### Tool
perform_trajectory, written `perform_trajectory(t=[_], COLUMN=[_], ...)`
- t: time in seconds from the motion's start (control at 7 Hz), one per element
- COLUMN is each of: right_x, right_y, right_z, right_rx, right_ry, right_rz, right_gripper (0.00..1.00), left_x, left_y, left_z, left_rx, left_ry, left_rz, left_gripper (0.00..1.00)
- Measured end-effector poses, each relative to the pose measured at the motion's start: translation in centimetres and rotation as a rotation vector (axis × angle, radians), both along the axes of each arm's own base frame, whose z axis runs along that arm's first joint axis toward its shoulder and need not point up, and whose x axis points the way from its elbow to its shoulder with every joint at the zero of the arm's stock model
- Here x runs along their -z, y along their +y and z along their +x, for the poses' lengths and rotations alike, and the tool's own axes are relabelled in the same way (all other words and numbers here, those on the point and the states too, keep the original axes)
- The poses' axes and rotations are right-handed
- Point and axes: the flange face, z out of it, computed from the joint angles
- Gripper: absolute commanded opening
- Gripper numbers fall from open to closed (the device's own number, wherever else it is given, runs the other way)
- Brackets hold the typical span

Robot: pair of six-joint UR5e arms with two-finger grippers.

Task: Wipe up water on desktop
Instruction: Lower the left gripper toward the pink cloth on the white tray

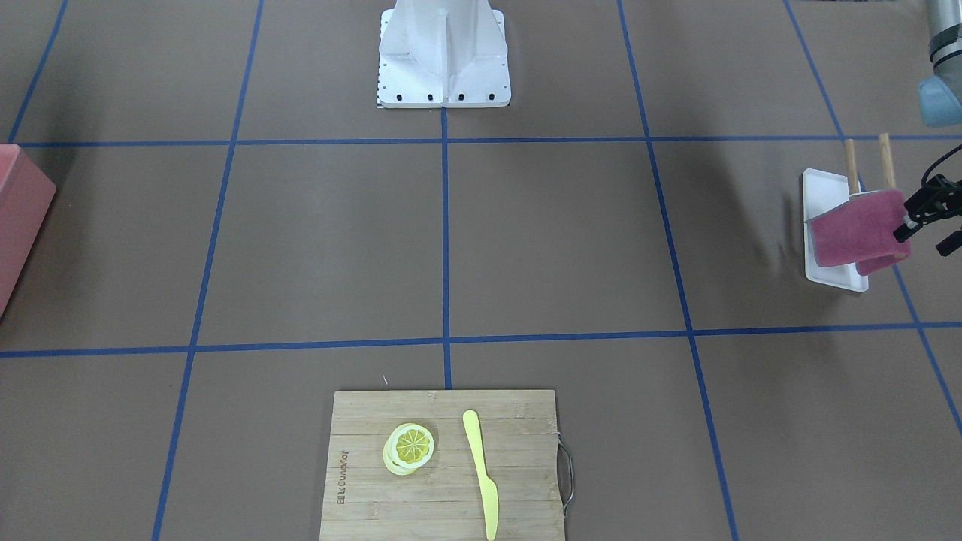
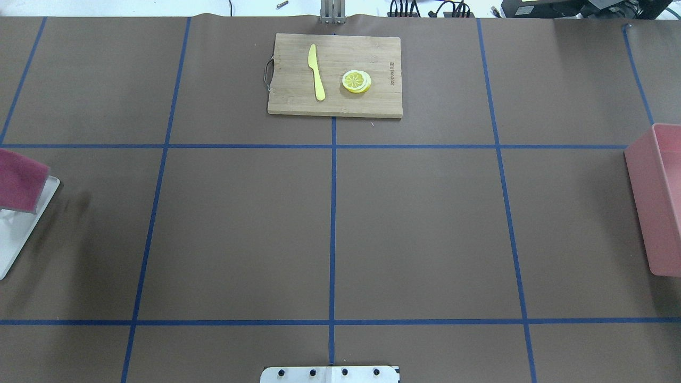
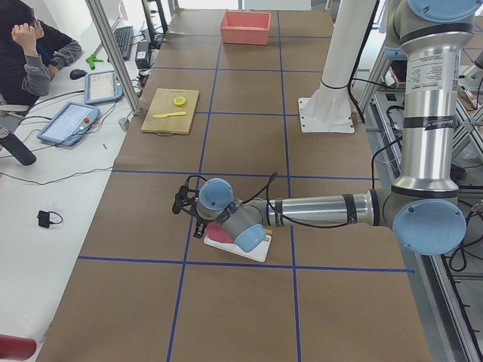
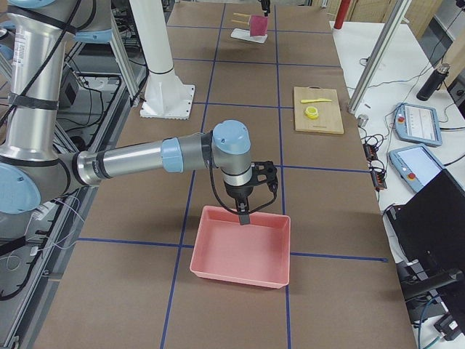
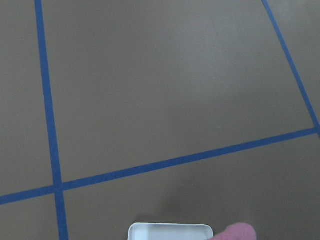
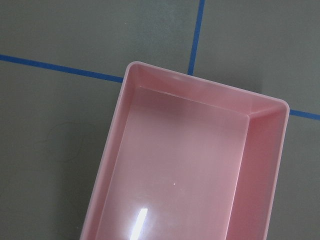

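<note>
Light was bright, even, from above | soft faint shadows fell on table (image 2: 239,234) beside white tray (image 2: 21,234) | glare streak marked pink bin (image 6: 260,150) floor | left wrist view was soft; pink cloth (image 5: 235,232) blurred at edge

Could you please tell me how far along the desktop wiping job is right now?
Done: nothing visible. In hand: the left gripper sits at the magenta cloth hanging on its rack, fingers apart, not gripping. The right gripper hovers above the pink bin. Left: take the cloth and wipe the desktop; I cannot make out any water.
</note>
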Motion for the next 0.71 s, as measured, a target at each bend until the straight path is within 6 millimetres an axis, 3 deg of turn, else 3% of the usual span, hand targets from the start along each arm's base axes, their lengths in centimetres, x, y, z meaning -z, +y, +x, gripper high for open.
perform_trajectory(t=[0.29,0.71], right_x=[-0.01,-0.09], right_y=[0.00,0.05], right_z=[0.00,0.01], right_rx=[0.000,0.000], right_ry=[0.001,0.002], right_rz=[0.000,-0.001], right_gripper=[1.00,1.00], left_x=[-0.40,-0.20], left_y=[0.70,0.83], left_z=[0.56,0.72], left_rx=[-0.012,-0.015], left_ry=[0.003,0.005], left_rz=[-0.002,0.002], left_gripper=[0.34,0.21])
